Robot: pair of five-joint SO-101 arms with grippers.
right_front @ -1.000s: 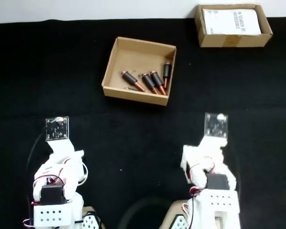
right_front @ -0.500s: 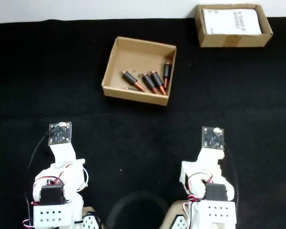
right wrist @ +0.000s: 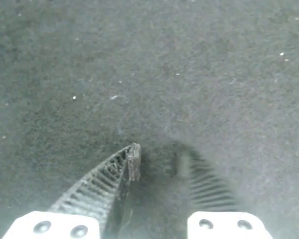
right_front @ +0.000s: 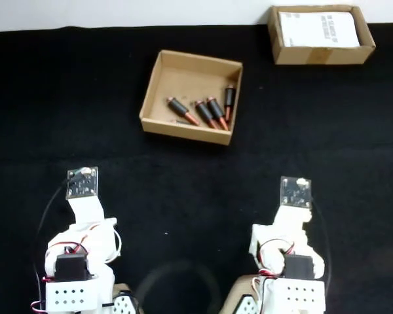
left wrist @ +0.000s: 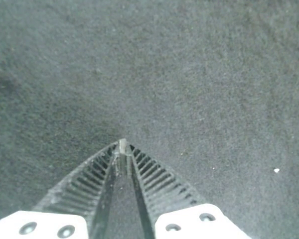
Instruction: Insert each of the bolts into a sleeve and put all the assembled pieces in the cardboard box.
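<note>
The open cardboard box [right_front: 158,83] stands at the middle back of the black table and holds several assembled bolt-and-sleeve pieces [right_front: 206,111], dark sleeves with copper ends, lying side by side. Both arms are folded back near their bases at the front edge, far from the box: the left arm [right_front: 82,196] and the right arm [right_front: 295,203]. My left gripper [left wrist: 122,147] is shut, its fingertips meeting over bare black cloth with nothing between them. My right gripper [right wrist: 158,164] stands open over bare cloth, one finger [right wrist: 132,162] sharp and the other blurred.
A second cardboard box [right_front: 321,53] with a printed white sheet inside sits at the back right corner. Black cloth [right_front: 183,176] covers the table between the arms and the boxes. A white wall strip runs along the far edge.
Both arms have drawn back toward their bases, the right one farther. The box and its pieces have not moved.
</note>
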